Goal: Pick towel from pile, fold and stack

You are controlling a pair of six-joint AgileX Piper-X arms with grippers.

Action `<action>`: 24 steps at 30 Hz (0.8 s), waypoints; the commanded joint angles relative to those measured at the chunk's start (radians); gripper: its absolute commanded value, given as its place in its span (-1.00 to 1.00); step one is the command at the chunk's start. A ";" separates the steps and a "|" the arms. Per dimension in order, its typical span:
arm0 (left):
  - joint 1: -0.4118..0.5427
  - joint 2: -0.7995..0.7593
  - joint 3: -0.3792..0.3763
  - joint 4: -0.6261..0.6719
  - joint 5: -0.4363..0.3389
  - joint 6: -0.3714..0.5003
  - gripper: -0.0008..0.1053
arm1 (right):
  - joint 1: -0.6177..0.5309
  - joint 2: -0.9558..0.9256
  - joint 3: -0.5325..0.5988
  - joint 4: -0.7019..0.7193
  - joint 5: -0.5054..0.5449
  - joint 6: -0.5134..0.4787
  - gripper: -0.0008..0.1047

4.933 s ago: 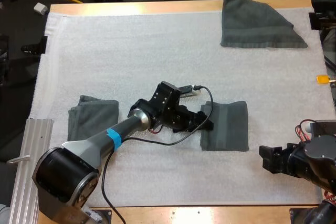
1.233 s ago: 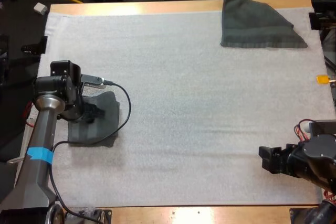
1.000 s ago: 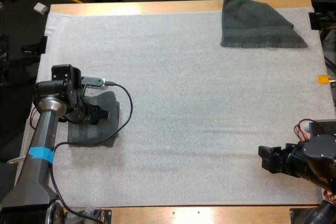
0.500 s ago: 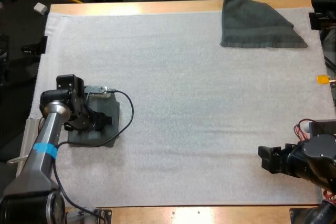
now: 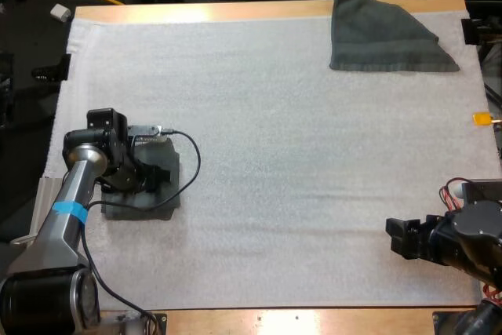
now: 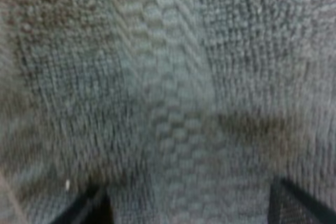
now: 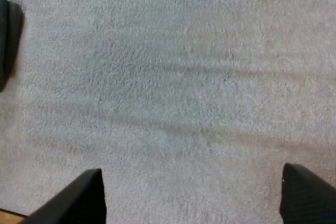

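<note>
One towel (image 5: 384,33) far-right mat (image 5: 274,154) corner; stack (image 5: 145,208) left edge.

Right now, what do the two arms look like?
Left arm: silver tube, blue tape band, black joints, black cable looping off the wrist. Right arm: black blocky housing, round grey joint cap, red wires. Jaws black on both.

The left gripper (image 6: 189,211) hung close over a dark grey-green towel (image 6: 168,77), its two black fingers (image 6: 86,211) spread wide apart with nothing pinched between them. A band of flatter, chequered weave ran through the looped pile, passing between the fingers. A shallow dark crease crossed the cloth near one finger.
</note>
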 commanded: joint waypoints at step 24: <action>-0.013 -0.284 -0.152 0.029 0.129 -0.037 0.18 | 0.000 -0.003 -0.002 -0.026 0.015 -0.001 0.27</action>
